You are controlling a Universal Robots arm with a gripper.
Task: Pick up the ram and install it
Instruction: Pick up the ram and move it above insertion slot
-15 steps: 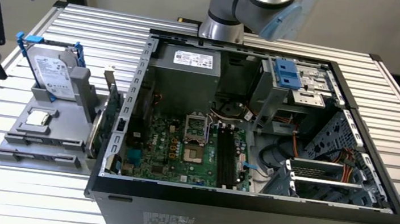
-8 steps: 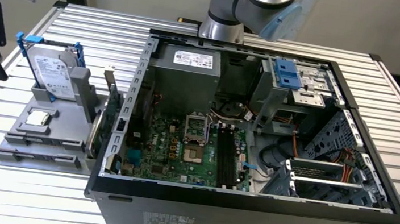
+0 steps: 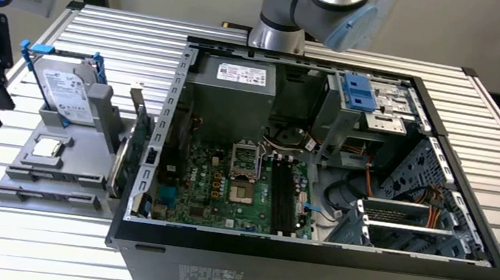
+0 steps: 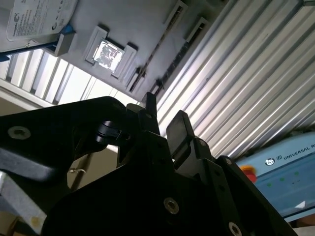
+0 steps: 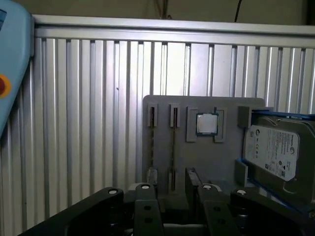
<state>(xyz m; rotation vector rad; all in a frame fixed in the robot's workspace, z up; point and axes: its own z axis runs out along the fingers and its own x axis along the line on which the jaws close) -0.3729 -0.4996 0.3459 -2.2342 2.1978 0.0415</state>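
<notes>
First wrist view, ram (image 5: 173,147) in holder (image 5: 197,157), just beyond end effector (image 5: 174,197)

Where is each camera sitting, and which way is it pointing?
Exterior view: high over the table, looking down into the open computer case; the arm stands at its far side.
First wrist view: behind the gripper, facing the grey holder square on.
Second wrist view: beside the gripper's black body, viewing the holder obliquely.
Both wrist views share the holder, hard drive and fingers.
</notes>
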